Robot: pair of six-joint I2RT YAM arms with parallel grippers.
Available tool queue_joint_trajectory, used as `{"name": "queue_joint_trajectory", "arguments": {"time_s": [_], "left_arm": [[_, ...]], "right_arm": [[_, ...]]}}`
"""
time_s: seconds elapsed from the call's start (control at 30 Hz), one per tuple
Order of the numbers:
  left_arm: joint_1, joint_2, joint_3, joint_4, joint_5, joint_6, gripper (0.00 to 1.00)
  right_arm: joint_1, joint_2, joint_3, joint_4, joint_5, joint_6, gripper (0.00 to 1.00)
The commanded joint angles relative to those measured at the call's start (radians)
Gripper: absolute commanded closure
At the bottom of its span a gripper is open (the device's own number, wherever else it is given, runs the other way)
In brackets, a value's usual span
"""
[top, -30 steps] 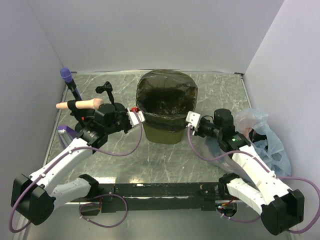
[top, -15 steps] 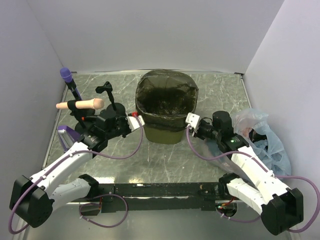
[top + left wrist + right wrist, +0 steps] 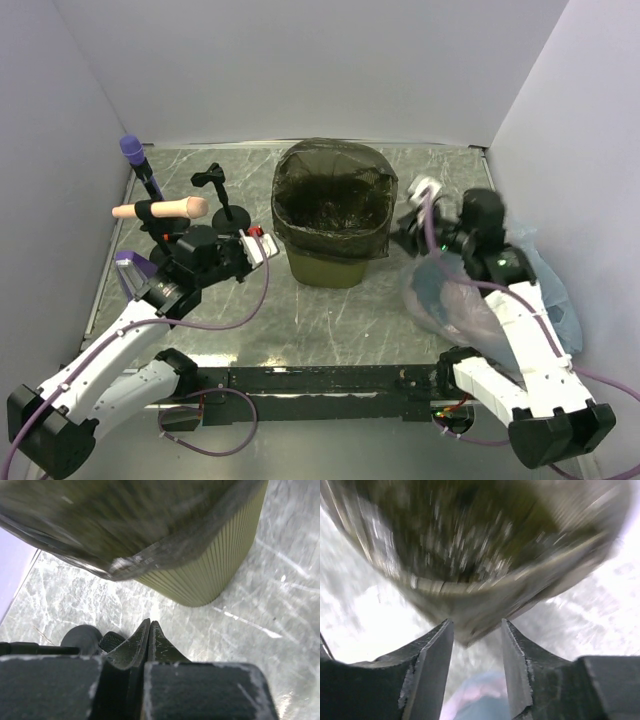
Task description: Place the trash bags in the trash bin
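The olive-green trash bin (image 3: 330, 268) stands mid-table. A dark translucent trash bag (image 3: 332, 195) lines it, its edge folded down over the rim. My left gripper (image 3: 262, 245) is low on the bin's left, a little apart from it. In the left wrist view this gripper (image 3: 150, 626) is shut on nothing, with the bin's slatted wall (image 3: 220, 565) and the bag's hem (image 3: 130, 562) ahead of it. My right gripper (image 3: 408, 228) is raised on the bin's right and blurred. In the right wrist view it (image 3: 476, 630) stands open and empty, with the bag-lined bin (image 3: 470, 545) beyond.
A clear bluish bag (image 3: 535, 290) with pinkish contents lies at the right wall, under the right arm, and shows again as bluish bag (image 3: 480, 700). At the left stand a purple-headed brush (image 3: 132, 150), a wooden handle (image 3: 165, 209) and a black stand (image 3: 215, 185). Walls close three sides.
The left gripper drew back from the bin's side and shut. The right gripper opened, then rose and swung right, away from the bin.
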Motion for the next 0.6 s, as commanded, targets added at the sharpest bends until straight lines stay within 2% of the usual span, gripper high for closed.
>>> {"name": "queue_joint_trajectory", "arguments": {"time_s": [0.0, 0.1, 0.17, 0.23, 0.33, 0.4, 0.57], "left_arm": [[-0.002, 0.021, 0.097, -0.022, -0.007, -0.119, 0.91], [-0.003, 0.049, 0.131, -0.006, 0.009, -0.180, 0.58], [-0.003, 0.066, 0.149, 0.007, 0.035, -0.219, 0.47], [-0.002, 0.083, 0.162, 0.010, 0.068, -0.232, 0.43], [-0.002, 0.095, 0.162, 0.028, 0.084, -0.211, 0.41], [-0.003, 0.106, 0.162, 0.042, 0.073, -0.194, 0.39], [-0.003, 0.147, 0.166, 0.050, 0.056, -0.128, 0.40]], "right_arm": [[-0.071, 0.029, 0.124, -0.022, -0.163, 0.180, 0.48], [-0.107, 0.073, 0.173, 0.093, -0.156, 0.252, 0.46], [-0.149, 0.139, 0.219, 0.188, -0.148, 0.364, 0.44], [-0.183, 0.222, 0.271, 0.259, -0.165, 0.460, 0.44], [-0.217, 0.310, 0.334, 0.314, -0.194, 0.481, 0.43], [-0.222, 0.339, 0.337, 0.365, -0.161, 0.482, 0.43], [-0.312, 0.497, 0.440, 0.400, -0.150, 0.640, 0.42]]}}
